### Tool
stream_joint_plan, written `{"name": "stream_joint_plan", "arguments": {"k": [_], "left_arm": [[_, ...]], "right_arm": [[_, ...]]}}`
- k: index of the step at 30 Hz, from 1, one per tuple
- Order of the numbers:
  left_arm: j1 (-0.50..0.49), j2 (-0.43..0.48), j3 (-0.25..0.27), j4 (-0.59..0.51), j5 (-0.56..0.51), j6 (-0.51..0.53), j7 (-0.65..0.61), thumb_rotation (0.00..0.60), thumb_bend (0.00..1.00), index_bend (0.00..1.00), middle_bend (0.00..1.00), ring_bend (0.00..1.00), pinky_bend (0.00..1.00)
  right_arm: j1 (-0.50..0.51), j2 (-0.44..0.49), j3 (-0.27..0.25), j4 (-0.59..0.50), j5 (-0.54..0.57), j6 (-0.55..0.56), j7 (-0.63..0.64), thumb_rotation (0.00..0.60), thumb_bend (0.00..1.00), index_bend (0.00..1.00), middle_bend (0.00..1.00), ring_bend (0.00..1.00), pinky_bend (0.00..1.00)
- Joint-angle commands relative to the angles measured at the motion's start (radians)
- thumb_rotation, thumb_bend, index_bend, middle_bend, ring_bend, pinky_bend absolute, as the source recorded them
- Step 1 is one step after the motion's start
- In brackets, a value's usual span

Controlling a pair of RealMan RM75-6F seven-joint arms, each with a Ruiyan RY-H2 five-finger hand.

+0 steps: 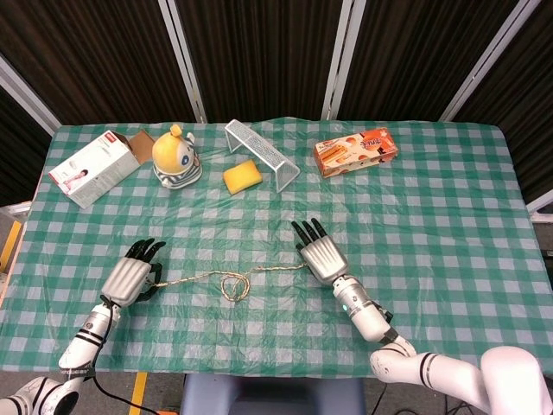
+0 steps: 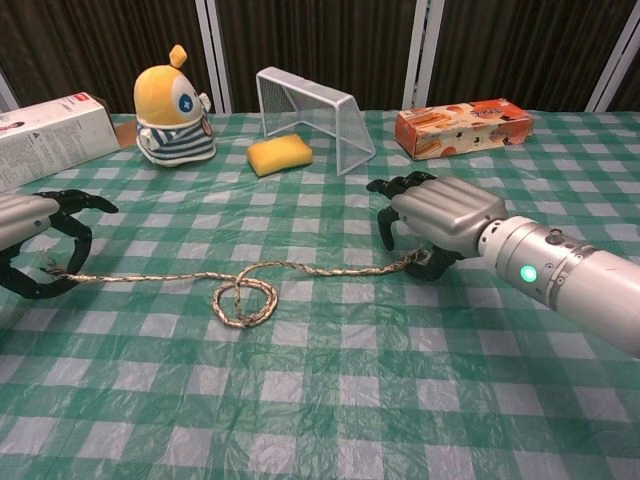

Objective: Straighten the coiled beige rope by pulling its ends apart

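Near the front edge of the counter (image 1: 432, 259), a beige rope (image 1: 232, 281) is laid out across the green checked cloth, with a small coiled loop at its middle and its two ends stretched toward either side. The rope's left end is gripped by the left robot hand (image 1: 134, 275), whose dark fingers (image 2: 62, 205) are curled around it close to the front left corner. The rope's right end lies at the thumb of the right robot hand (image 1: 321, 255), the strand not yet being pinched by its open fingers (image 2: 395, 200) just above the cloth. Between the two hands the rope lies on the counter and is not fully taut, the loop still being present. Along the far edge, a white box (image 1: 93, 169) is seen near the left corner, with a yellow striped toy (image 1: 176, 157) beside it. A yellow sponge (image 1: 242, 176) rests just in front of a small white goal (image 1: 262, 154), and an orange snack box (image 1: 355, 150) is placed further toward the right.
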Motion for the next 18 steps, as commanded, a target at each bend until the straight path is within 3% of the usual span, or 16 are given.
{"name": "stream_joint_plan", "arguments": {"k": [1, 18], "left_arm": [[-0.001, -0.002, -0.001, 0.005, 0.001, 0.0, -0.005, 0.6, 0.4, 0.64, 0.08, 0.0, 0.1], [-0.004, -0.005, -0.002, 0.022, -0.004, -0.008, -0.023, 0.6, 0.41, 0.64, 0.08, 0.0, 0.1]], "right_arm": [[0.012, -0.013, -0.007, 0.023, 0.006, 0.009, 0.018, 0.6, 0.45, 0.57, 0.0, 0.0, 0.0], [0.029, -0.028, -0.038, 0.056, 0.038, 0.048, 0.013, 0.6, 0.48, 0.74, 0.03, 0.0, 0.0]]}}
